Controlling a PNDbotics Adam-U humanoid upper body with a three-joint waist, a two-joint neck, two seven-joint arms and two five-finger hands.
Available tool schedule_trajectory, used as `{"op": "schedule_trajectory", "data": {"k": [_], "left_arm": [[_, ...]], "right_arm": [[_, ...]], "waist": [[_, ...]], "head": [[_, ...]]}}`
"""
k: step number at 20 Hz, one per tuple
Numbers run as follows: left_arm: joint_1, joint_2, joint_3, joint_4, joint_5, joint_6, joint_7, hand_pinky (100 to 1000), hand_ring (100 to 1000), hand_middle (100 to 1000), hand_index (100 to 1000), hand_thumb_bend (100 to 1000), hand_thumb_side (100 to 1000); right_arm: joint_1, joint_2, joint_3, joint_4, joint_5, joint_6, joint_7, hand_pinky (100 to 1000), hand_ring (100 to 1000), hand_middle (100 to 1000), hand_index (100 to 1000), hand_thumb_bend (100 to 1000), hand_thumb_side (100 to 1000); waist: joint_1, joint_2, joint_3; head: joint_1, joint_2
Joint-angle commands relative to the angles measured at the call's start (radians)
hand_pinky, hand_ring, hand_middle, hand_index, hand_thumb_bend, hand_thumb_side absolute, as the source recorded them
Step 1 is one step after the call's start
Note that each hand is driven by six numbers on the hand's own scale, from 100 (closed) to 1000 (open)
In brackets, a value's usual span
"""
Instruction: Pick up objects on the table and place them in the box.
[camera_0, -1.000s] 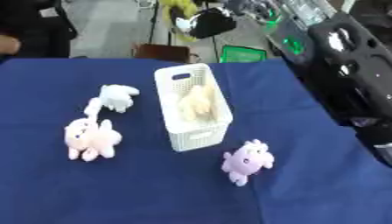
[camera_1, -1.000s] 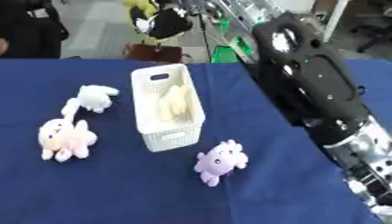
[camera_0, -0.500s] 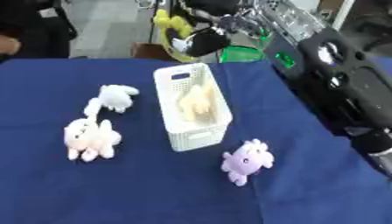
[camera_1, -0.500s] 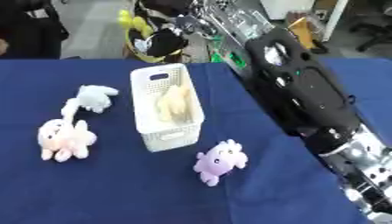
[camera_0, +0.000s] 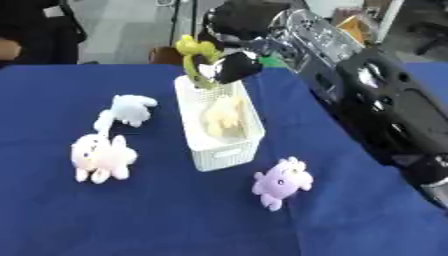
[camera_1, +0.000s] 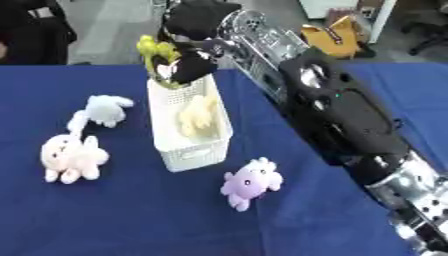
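Right hand: black hand (camera_0: 234, 67) at the end of a thick black and silver arm that comes in from the lower right and crosses the table's right side; fingers curled round a yellow-green soft toy (camera_0: 194, 55), held in the air over the far end of the box.
Left hand: shows in neither view.
Box: white plastic basket (camera_0: 229, 145), long and narrow, walls pierced with small holes in a grid, standing lengthwise near the middle of the table.
Inside the box: cream plush toy (camera_0: 224, 118), pale and fuzzy, lying on the bottom towards the middle.
Yellow-green toy: limp, with thin dangling parts hanging down beside the fingers to about the far rim of the basket; what it depicts cannot be told.
Purple toy: lilac plush animal (camera_1: 248, 182) with stubby limbs and a dark eye spot, lying on the cloth just beyond the near right corner of the basket, apart from it.
Pink toy: pale pink plush (camera_0: 100, 158), round-bodied, lying left of the basket, near its front end.
White toy: white plush (camera_0: 128, 109) with a long trailing part that reaches down towards the pink one, left of the basket, farther back.
Table: covered with dark blue cloth (camera_0: 105, 220), smooth and matte.
In the way: the arm's bulk hides the far right part of the table.
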Motion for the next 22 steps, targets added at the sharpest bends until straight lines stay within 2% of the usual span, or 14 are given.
{"op": "schedule_trajectory", "data": {"k": [1,11,15,16,22], "left_arm": [[-0.009,0.005,-0.001,-0.018,0.004,-0.013,0.012,557,557,664,729,100,607],[-0.009,0.003,-0.002,-0.018,0.006,-0.013,0.01,557,557,665,729,100,605],[-0.009,0.003,-0.002,-0.018,0.006,-0.013,0.011,557,557,665,730,100,606],[-0.009,0.003,-0.002,-0.018,0.006,-0.013,0.011,557,558,665,730,100,606],[-0.009,0.003,-0.002,-0.018,0.008,-0.012,0.01,557,558,665,730,100,605]], "right_arm": [[-0.019,-0.021,-0.012,0.007,-0.022,-0.008,0.026,677,667,516,669,100,1000],[-0.028,-0.01,-0.039,0.069,-0.055,-0.019,0.056,729,696,562,698,100,1000],[-0.029,-0.012,-0.043,0.08,-0.038,-0.025,0.057,744,710,581,726,100,1000],[-0.029,-0.012,-0.043,0.083,-0.034,-0.029,0.058,773,737,624,784,111,1000],[-0.031,-0.013,-0.051,0.091,-0.015,-0.047,0.056,775,736,626,784,110,1000]], "waist": [[0.004,-0.017,0.0],[0.005,-0.016,-0.001],[0.006,-0.015,0.0],[0.006,-0.015,0.001],[0.007,-0.016,0.001]], "head": [[-0.004,0.007],[-0.009,0.008],[-0.01,0.007],[-0.011,0.007],[-0.013,0.007]]}}
